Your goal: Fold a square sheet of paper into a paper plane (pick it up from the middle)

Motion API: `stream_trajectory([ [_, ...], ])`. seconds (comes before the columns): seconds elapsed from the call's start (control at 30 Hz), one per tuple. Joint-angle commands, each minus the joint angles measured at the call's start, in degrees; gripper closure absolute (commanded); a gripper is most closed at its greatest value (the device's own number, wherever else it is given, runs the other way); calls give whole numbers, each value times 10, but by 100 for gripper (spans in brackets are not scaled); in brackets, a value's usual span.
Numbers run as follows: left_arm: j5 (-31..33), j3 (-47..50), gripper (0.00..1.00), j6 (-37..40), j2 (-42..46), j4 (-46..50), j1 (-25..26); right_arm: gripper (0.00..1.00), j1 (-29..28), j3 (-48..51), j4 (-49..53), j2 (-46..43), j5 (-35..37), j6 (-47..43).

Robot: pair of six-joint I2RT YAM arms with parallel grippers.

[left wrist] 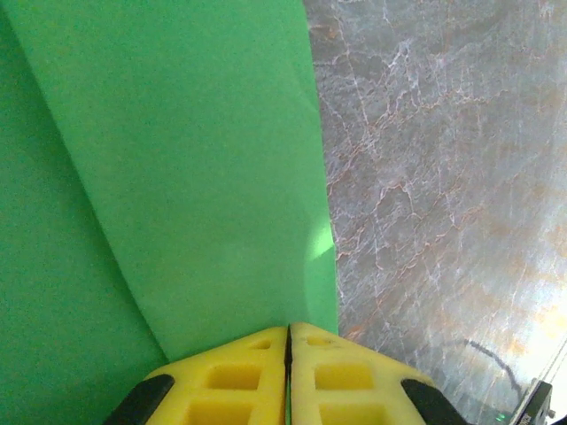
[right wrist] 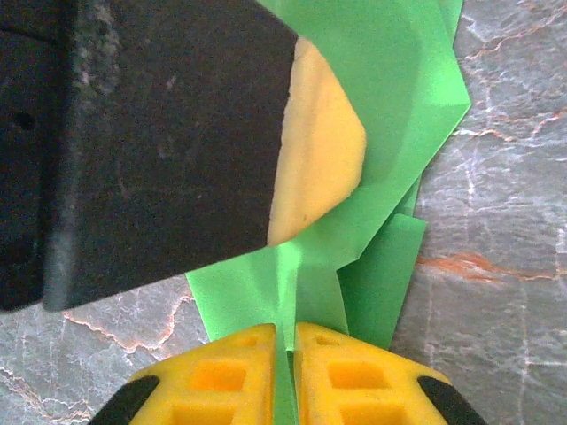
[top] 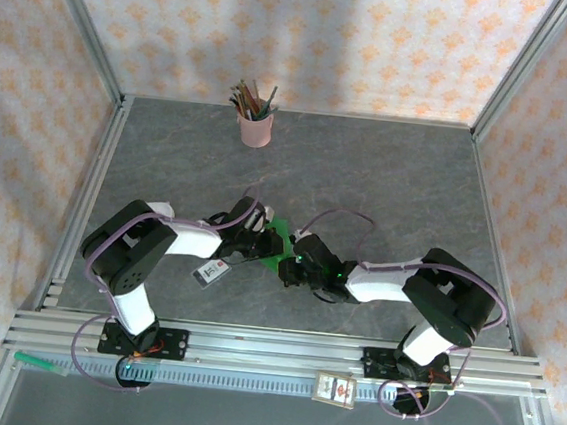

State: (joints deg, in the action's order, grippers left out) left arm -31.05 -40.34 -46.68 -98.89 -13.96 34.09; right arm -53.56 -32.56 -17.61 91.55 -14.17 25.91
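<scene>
The bright green sheet of paper is held between both grippers at the middle of the table, folded into overlapping creased layers. My left gripper is shut on one edge of it, and a broad green flap rises ahead of its yellow fingers. My right gripper is shut on a narrow upright fold of the paper, with layered flaps and a pointed corner spreading beyond. The left gripper's black body and yellow pad sit on the paper just ahead of the right one. From above, the left gripper and right gripper almost meet.
A pink cup of pencils stands at the back of the grey marbled table. A small white card lies beside the left arm. Another card and a green pen rest by the front rail. Metal frame posts edge the table.
</scene>
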Motion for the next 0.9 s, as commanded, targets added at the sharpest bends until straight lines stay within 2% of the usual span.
stream_trajectory([
  [0.0,38,14,87,17,-11,20,-9,85,1,14,60,2,12,3],
  [0.6,69,0,87,35,-21,37,-29,84,1,11,64,-1,5,0],
  [0.87,75,1,91,53,-35,55,-30,81,2,-21,81,-7,8,-7],
])
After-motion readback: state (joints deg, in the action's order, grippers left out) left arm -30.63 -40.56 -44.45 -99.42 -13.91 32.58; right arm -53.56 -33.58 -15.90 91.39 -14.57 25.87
